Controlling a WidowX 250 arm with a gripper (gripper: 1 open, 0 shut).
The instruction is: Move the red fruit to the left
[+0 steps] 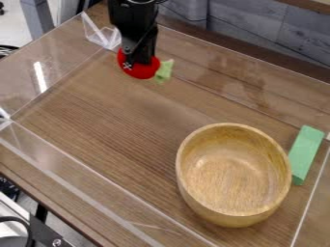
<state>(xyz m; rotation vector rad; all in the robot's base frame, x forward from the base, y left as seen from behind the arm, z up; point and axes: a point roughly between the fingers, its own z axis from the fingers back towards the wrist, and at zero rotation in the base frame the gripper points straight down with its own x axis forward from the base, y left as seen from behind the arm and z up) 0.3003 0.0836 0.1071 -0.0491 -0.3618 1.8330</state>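
Where visible, red fruit (pixel 141 68) shows.

A round wooden bowl (pixel 233 175) is sitting on the wooden surface (pixel 110 125), well apart from the pincer and nearer the camera. A flat light-green block (pixel 307 154) is lying just beside the bowl, on the side farther from the pincer. Dark cables (pixel 15 227) are showing past the surface's edge, well away from the pincer, at the near corner.
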